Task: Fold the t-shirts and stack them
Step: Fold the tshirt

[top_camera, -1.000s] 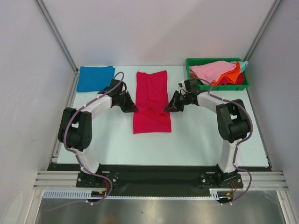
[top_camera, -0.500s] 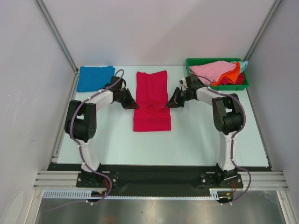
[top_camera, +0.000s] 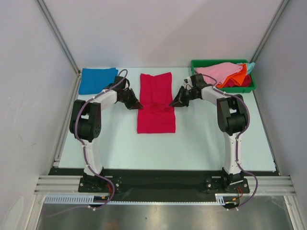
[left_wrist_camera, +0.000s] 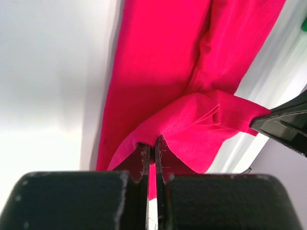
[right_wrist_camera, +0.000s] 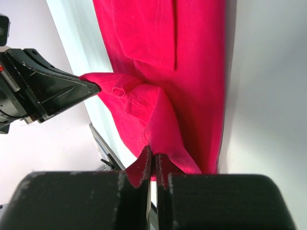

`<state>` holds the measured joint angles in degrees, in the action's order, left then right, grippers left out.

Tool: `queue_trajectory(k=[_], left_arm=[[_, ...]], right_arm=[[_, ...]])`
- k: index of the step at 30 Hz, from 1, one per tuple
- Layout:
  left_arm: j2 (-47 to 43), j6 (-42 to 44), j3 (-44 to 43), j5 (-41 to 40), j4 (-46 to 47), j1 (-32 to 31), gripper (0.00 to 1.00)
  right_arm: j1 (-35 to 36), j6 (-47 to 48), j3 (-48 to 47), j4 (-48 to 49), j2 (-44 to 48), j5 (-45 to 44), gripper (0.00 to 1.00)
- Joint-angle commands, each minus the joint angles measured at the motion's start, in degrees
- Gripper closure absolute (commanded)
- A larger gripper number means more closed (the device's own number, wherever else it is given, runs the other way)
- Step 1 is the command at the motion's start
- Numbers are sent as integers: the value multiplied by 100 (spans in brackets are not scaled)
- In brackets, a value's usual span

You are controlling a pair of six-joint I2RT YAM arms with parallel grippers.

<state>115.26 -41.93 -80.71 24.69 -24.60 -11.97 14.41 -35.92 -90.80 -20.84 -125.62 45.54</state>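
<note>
The crimson t-shirt (top_camera: 156, 103) lies as a long strip in the middle of the table. My left gripper (top_camera: 139, 106) is shut on its left edge (left_wrist_camera: 144, 139), and my right gripper (top_camera: 173, 103) is shut on its right edge (right_wrist_camera: 163, 139). Both lift the edges a little, and the cloth bunches between them. A folded blue t-shirt (top_camera: 98, 80) lies at the back left. Pink (top_camera: 218, 73), orange (top_camera: 238, 76) and light blue (top_camera: 250, 66) t-shirts lie in the green bin (top_camera: 223, 88).
The green bin stands at the back right, close behind my right arm. The enclosure's white walls rise on the left, right and back. The table's near half lies in front of the crimson strip.
Both grippers have moved away from me along the crimson t-shirt's edges, carrying the cloth, and its near end has drawn back slightly.
</note>
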Motion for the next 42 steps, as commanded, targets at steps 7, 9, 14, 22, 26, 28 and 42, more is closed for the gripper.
queue_trajectory(k=[7,9,14,22,26,28,42], left_arm=[[295,133,-586,-60,-132,107,98],[339,159,-630,-130,-142,107,98],[444,247,-814,-210,-229,124,82],[-62,1239,-1738,-1492,-1108,133,55],[-827,1389,-1142,-1066,-837,81,54],[-1057,1398,-564,-809,-529,-25,54],[-383,-157,1233,1284,3461,-447,66]], right_arm=[[-123,94,-447,-105,-252,210,92],[-158,94,-543,-104,-348,227,89],[-211,120,-903,-192,-638,227,76],[-501,1033,-3038,-1887,-1167,-510,60],[-475,1289,-2594,-2188,-553,-792,51],[-353,1368,-2032,-1986,25,-941,50],[395,-818,1364,3040,428,-28,79]])
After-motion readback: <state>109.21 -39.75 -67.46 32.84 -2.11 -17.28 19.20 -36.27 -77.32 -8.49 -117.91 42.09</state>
